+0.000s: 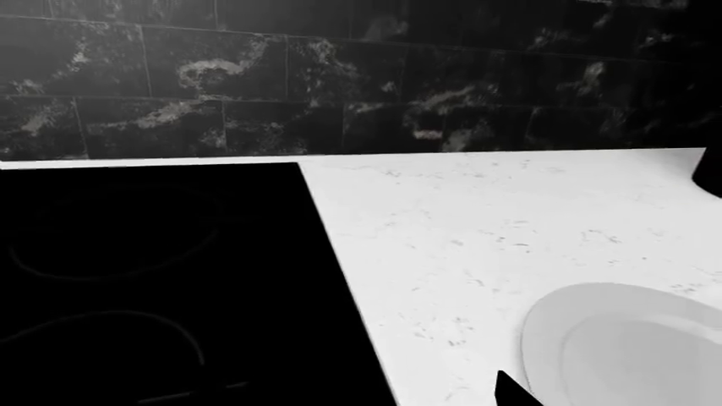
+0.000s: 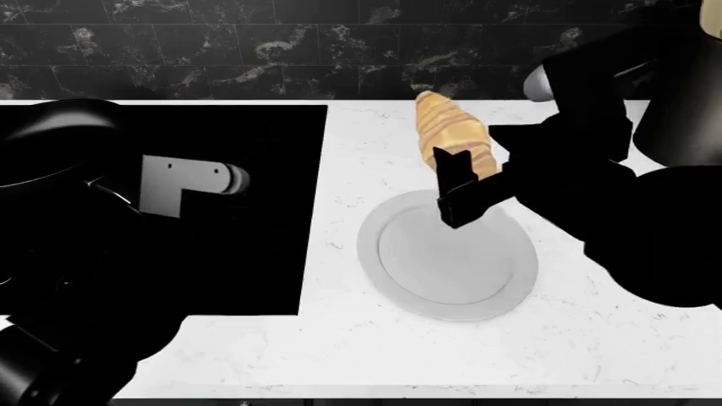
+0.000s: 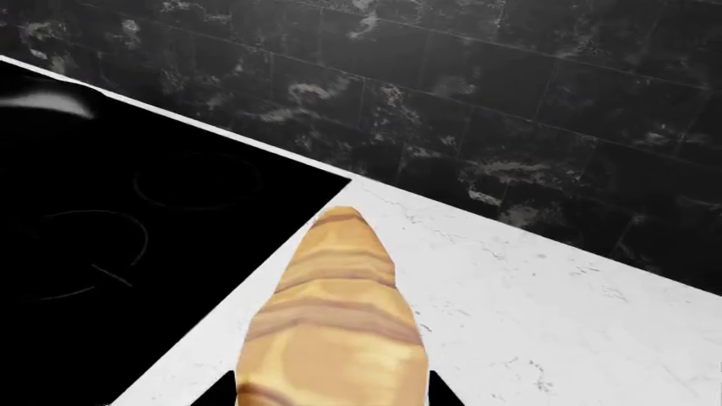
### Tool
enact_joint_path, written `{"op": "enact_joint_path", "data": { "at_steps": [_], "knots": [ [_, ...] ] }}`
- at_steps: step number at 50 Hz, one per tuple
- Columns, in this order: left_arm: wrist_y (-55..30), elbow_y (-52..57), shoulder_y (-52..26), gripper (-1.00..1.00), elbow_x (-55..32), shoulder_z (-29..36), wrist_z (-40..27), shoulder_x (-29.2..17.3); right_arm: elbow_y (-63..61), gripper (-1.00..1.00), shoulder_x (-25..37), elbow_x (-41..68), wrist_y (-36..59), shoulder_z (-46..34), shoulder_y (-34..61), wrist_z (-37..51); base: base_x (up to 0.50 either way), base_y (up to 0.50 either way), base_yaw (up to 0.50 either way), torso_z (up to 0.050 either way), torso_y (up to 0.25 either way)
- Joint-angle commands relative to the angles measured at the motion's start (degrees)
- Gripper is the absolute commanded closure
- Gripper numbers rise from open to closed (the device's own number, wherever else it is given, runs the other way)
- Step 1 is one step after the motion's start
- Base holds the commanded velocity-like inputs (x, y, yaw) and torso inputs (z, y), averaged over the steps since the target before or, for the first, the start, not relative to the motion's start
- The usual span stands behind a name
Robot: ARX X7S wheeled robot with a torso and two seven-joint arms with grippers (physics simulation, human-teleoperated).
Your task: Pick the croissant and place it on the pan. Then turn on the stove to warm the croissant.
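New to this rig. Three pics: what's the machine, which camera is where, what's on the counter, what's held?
A simulated two-armed robot at a kitchen counter. The wide picture is from its head, looking down; the other two are from cameras by each claw. On the white counter lie a black stove and an empty grey plate. The right claw holds a croissant in the air above the counter, seen close in the right wrist view. The left wrist view shows stove and plate; whether the left claw is open cannot be told.
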Motion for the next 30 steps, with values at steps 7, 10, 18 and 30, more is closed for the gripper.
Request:
{"op": "enact_joint_path", "data": {
  "at_steps": [7, 10, 18, 30],
  "knots": [
    [-0.6, 1.0, -0.2, -1.0, -1.7, -1.2, -0.7, -0.2, -3.0, 1.0, 0.9, -1.3, -2.3, 1.9, -0.6, -0.1, 0.0, 0.0, 0.0, 0.0, 0.0],
    [-0.5, 1.1, 0.0, -1.0, -1.7, -1.0, -0.6, -0.3, -3.2, 1.0, 1.2, -1.2, -2.4, 2.0, -0.8, 0.2, 0.0, 0.13, 0.0, 0.0, 0.0],
    [-0.1, 0.8, 0.0, -1.0, -1.5, -0.7, -0.7, -0.3, -3.2, 1.0, 1.2, -1.3, -2.4, 1.9, -0.6, 0.1, 0.0, 0.49, 0.0, 0.0, 0.0],
    [0.4, 0.6, 0.2, -1.0, -1.4, -0.3, -0.7, -0.5, -2.9, 1.0, 1.2, -1.9, -2.4, 1.5, -0.3, -0.7, 0.0, 0.5, 0.0, 0.0, 0.0]
  ]
}}
